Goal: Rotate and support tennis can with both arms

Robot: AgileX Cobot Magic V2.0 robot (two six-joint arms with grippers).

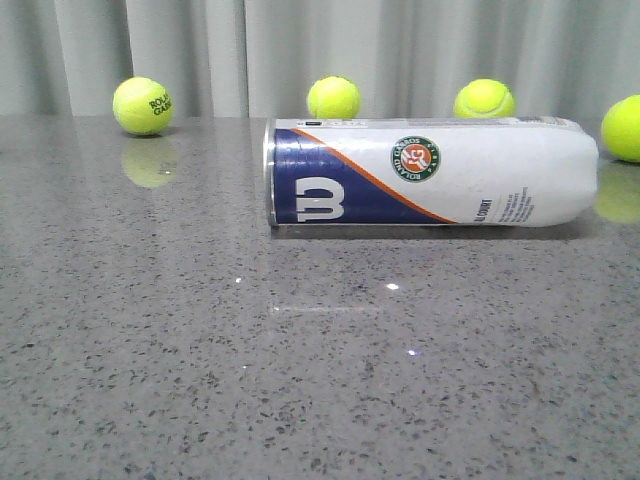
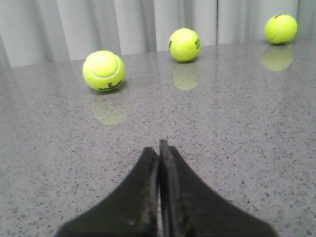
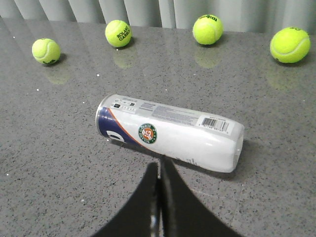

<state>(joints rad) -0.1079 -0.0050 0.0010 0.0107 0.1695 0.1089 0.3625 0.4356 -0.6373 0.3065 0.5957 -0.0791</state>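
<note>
Toward the worktop's [image 1: 200, 380] far edge, tennis can [image 1: 430, 172] lies on its side, long axis left-right. Right pincer [image 3: 160, 170], closed and empty, is just before it; left pincer [image 2: 159, 148], closed and empty, faces away, so right seems nearer.

tennis can [image 1: 430, 172] flat on table [image 1: 300, 380], four balls [image 1: 333, 97] behind

Bright, even light; sharp focus; tabletop [image 1: 300, 380] shows glossy reflections

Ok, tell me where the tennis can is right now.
In the front view the tennis can lies on its side right of centre on the grey table, in front of the row of tennis balls.
</note>
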